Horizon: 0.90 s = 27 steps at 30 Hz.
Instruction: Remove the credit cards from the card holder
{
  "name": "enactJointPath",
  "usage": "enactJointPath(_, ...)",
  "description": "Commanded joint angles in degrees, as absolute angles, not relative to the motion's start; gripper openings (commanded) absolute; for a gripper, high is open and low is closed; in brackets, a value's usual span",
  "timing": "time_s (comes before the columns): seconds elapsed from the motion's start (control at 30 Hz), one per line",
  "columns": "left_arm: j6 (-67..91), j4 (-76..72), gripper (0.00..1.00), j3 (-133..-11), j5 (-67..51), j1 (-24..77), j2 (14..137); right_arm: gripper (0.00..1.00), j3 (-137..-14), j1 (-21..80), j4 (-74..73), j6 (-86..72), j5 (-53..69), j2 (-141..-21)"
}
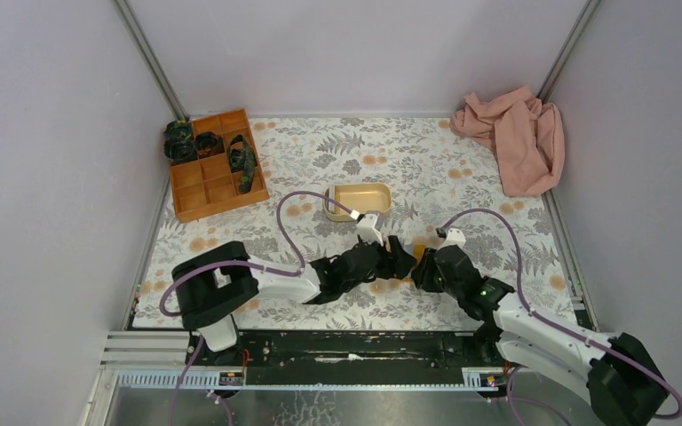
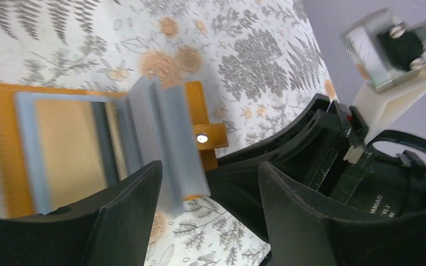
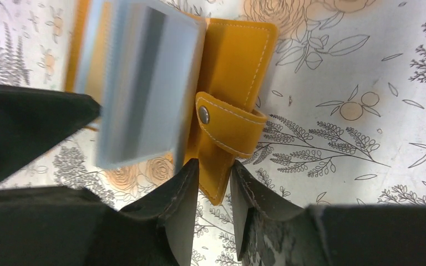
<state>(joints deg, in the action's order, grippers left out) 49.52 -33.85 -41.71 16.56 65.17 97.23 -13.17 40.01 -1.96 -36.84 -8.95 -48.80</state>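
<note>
The card holder (image 2: 197, 105) lies open on the flowered cloth, orange-tan outside with its snap tab (image 3: 227, 124) loose. Its light blue sleeves (image 2: 163, 138) stand up in a fan. A tan face and a dark stripe show through the sleeves (image 3: 144, 83), so the credit cards look to be still inside. My right gripper (image 3: 213, 177) is part open around the lower corner of the orange cover (image 3: 238, 61). My left gripper (image 2: 208, 188) is open at the sleeves, its left finger beside them and their edge between the jaws. From above, both grippers meet over the holder (image 1: 420, 252).
A beige oval tray (image 1: 358, 201) sits just behind the grippers. An orange compartment box (image 1: 216, 164) with dark items stands at the back left. A pink cloth (image 1: 515, 138) is bunched at the back right. Walls close in three sides.
</note>
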Motion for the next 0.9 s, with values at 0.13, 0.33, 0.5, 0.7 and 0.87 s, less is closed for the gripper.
enactJointPath(0.13,48.93,-34.51,0.71,-44.68,14.27,66.28,102.1,0.34,-17.26,40.16,-9.63,-37.42,-11.54,-37.65)
enactJointPath(0.33,49.65,-36.0,0.71,-44.64,13.46,66.34,103.8,0.35,-18.74,40.17,-14.12,-38.25,-13.54,-33.85)
enactJointPath(0.5,49.71,-36.49,0.71,-43.93,13.96,66.29,103.76,0.35,-20.59,40.17,-18.35,-38.54,-17.87,-27.53)
enactJointPath(0.7,49.73,-39.8,0.69,-39.75,15.56,66.1,99.2,0.35,-21.65,40.16,-14.99,-36.86,-14.95,-30.77)
enactJointPath(0.87,47.77,-36.34,0.69,-37.57,19.39,65.94,93.69,0.31,-20.13,40.17,-5.39,-38.7,-12.03,-38.56)
